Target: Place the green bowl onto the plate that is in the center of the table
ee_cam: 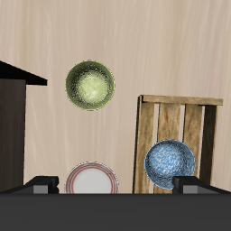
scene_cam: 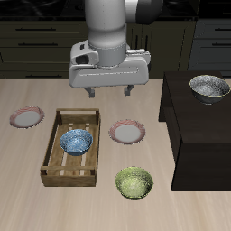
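The green bowl (scene_cam: 133,183) sits on the table (scene_cam: 27,189) near the front edge; it also shows in the wrist view (ee_cam: 90,86). The plate in the table's centre (scene_cam: 127,133) lies just behind it, white with a pink-red rim, also in the wrist view (ee_cam: 92,179). My gripper (scene_cam: 108,91) hangs open and empty above the table, behind the plate, well clear of the bowl. Its fingertips (ee_cam: 40,186) show at the edge of the wrist view.
A slatted wooden crate (scene_cam: 52,153) beside the plate holds a blue patterned bowl (scene_cam: 77,142). A second plate (scene_cam: 26,117) lies beyond the crate. A dark block (scene_cam: 185,126) carries a grey-white speckled bowl (scene_cam: 209,87).
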Robot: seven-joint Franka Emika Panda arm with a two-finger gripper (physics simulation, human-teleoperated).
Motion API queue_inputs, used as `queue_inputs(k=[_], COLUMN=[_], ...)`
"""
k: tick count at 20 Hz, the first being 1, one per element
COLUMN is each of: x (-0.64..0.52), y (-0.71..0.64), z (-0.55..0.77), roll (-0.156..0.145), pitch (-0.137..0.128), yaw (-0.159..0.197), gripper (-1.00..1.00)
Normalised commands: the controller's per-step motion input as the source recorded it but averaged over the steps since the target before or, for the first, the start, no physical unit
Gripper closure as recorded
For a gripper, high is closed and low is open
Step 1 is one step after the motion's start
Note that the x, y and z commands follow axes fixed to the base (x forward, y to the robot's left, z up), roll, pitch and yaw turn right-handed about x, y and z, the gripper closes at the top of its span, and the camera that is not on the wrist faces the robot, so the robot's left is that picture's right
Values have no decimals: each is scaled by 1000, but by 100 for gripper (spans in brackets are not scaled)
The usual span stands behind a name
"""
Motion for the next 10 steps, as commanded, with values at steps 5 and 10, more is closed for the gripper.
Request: queue_inputs(k=[5, 10], x=[508, 431], y=[109, 27], z=[-130, -81], roll=[28, -12], pitch=[30, 2], yaw=[1, -13], gripper=[-100, -100])
